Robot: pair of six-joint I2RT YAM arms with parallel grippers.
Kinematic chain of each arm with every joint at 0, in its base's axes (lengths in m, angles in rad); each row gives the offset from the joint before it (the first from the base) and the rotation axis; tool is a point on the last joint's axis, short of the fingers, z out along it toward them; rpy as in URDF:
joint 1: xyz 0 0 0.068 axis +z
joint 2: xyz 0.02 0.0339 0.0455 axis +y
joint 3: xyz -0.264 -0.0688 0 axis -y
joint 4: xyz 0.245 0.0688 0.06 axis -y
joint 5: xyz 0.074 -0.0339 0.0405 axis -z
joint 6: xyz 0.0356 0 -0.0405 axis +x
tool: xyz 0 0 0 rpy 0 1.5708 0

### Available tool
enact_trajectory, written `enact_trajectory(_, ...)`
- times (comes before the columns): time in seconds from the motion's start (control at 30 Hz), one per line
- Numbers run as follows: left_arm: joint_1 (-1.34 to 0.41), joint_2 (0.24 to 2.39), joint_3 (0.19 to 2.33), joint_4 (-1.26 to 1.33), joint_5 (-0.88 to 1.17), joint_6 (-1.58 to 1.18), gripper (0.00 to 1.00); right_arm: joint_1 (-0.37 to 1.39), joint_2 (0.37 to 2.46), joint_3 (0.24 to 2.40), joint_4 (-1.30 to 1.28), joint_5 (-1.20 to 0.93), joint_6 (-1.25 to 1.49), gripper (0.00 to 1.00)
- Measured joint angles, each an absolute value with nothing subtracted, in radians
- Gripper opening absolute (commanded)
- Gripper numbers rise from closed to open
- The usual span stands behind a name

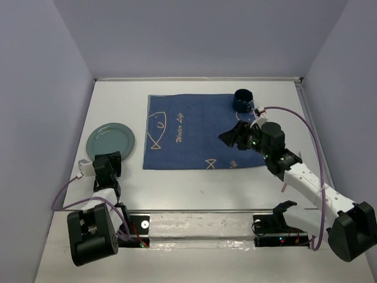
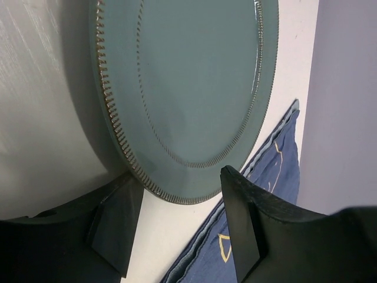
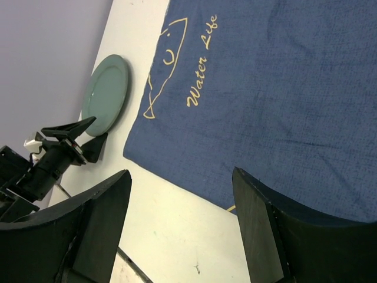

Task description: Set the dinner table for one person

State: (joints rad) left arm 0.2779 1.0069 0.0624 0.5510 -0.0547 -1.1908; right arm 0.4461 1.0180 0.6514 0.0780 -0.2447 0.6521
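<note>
The white dinner table (image 1: 194, 183) carries a dark blue fish-patterned cloth (image 1: 194, 132) at its middle. A teal plate (image 1: 111, 141) lies flat on the table left of the cloth. A dark blue cup (image 1: 243, 100) stands at the cloth's far right corner. My left gripper (image 1: 109, 156) is open and empty at the plate's near rim; in the left wrist view (image 2: 177, 200) the plate (image 2: 188, 88) fills the space just beyond the fingers (image 2: 118, 224). My right gripper (image 1: 228, 137) is open and empty above the cloth's right half, seen in the right wrist view (image 3: 182, 194) over the cloth's (image 3: 283, 88) near edge.
Lilac walls close in the table on the left, back and right. A metal rail (image 1: 200, 224) with the arm bases runs along the near edge. The plate (image 3: 106, 94) and left gripper (image 3: 70, 138) show in the right wrist view. The cloth's edge (image 2: 277, 171) lies right of the plate.
</note>
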Motion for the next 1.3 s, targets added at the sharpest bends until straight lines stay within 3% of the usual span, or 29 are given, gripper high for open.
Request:
enact_trajectory(0.43,0.278,1.288,0.058,0.864,-0.057,-1.233,0.28,0.453,1.013,0.606,0.082,-0.244,0.656,0.73)
enact_trajectory(0.6,0.284,1.291,0.054,0.94,-0.061,-1.244,0.0,0.458,1.014,0.606,0.082,-0.244,0.656,0.73)
enact_trajectory(0.73,0.285,1.201,0.053,0.976,-0.05,-1.208,0.0,0.46,1.013,0.605,0.082,-0.244,0.656,0.74)
enact_trajectory(1.07,0.286,0.728,0.025,0.625,-0.051,-1.113,0.0,0.466,1.024,0.605,0.085,-0.269,0.651,0.77)
enact_trajectory(1.3,0.285,0.611,0.091,0.503,-0.023,-1.062,0.0,0.466,1.052,0.605,0.087,-0.296,0.643,0.77)
